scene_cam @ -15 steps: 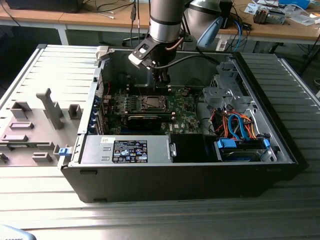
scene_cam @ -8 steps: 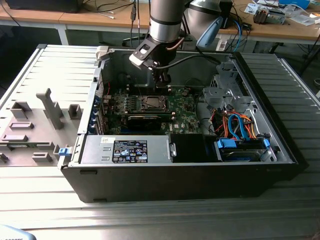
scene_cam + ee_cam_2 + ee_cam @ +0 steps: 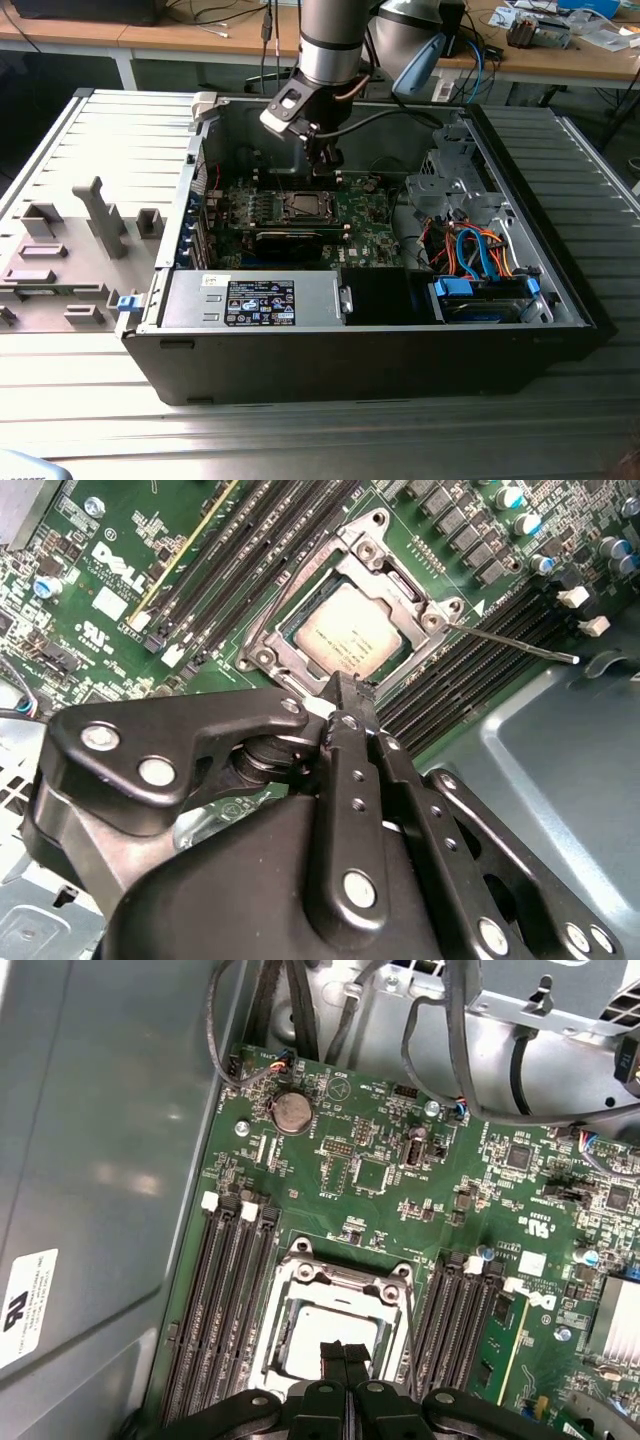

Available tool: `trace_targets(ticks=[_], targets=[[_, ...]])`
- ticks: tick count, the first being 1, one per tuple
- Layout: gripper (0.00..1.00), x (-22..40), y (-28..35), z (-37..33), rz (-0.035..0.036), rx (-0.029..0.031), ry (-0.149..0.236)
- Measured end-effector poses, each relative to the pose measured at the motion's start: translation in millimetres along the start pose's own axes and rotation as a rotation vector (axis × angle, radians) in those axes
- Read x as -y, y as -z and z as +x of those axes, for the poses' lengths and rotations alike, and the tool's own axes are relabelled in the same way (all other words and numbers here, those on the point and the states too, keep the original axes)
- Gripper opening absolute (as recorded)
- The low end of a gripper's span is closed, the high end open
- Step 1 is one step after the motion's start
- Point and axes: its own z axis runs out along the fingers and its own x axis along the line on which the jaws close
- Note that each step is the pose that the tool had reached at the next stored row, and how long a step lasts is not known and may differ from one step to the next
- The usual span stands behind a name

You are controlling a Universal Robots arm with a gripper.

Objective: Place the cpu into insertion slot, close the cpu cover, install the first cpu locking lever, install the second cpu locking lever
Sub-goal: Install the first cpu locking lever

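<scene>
My gripper [image 3: 325, 162] hangs inside the open computer case [image 3: 200, 370], over the far part of the green board [image 3: 375, 200]; its fingers [image 3: 332, 1360] are pressed together with nothing between them. The chip [image 3: 350, 630] lies flat in its socket [image 3: 303, 205], close beneath my fingertips; the silvery cover [image 3: 345, 1278] lies down around the chip's edges. One thin lever [image 3: 510, 643] juts free from a socket corner, across the memory slots [image 3: 460, 680].
</scene>
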Motion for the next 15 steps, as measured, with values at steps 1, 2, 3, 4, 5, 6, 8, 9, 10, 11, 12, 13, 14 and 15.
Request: trace_targets(ticks=[1,2,3,4,5,6,8,9,10,11,12,13,14,15], targets=[[0.11,0.0,0.0,0.0,0.0,0.0001,0.004],[0.11,0.0,0.0,0.0,-0.0001,0.0002,0.008],[0.11,0.0,0.0,0.0,-0.0001,0.0003,0.012],[0.11,0.0,0.0,0.0,-0.0001,0.0004,0.016],[0.11,0.0,0.0,0.0,-0.0002,0.0005,0.019],[0.11,0.0,0.0,0.0,-0.0002,0.0006,0.023],[0.11,0.0,0.0,0.0,-0.0003,0.0009,0.031],[0.11,0.0,0.0,0.0,-0.0003,0.001,0.035],[0.11,0.0,0.0,0.0,-0.0004,0.0011,0.039],[0.11,0.0,0.0,0.0,-0.0004,0.0013,0.049],[0.11,0.0,0.0,0.0,-0.0005,0.0016,0.057],[0.11,0.0,0.0,0.0,-0.0006,0.0018,0.065],[0.11,0.0,0.0,0.0,-0.0007,0.002,0.073],[0.11,0.0,0.0,0.0,-0.0007,0.0022,0.077]])
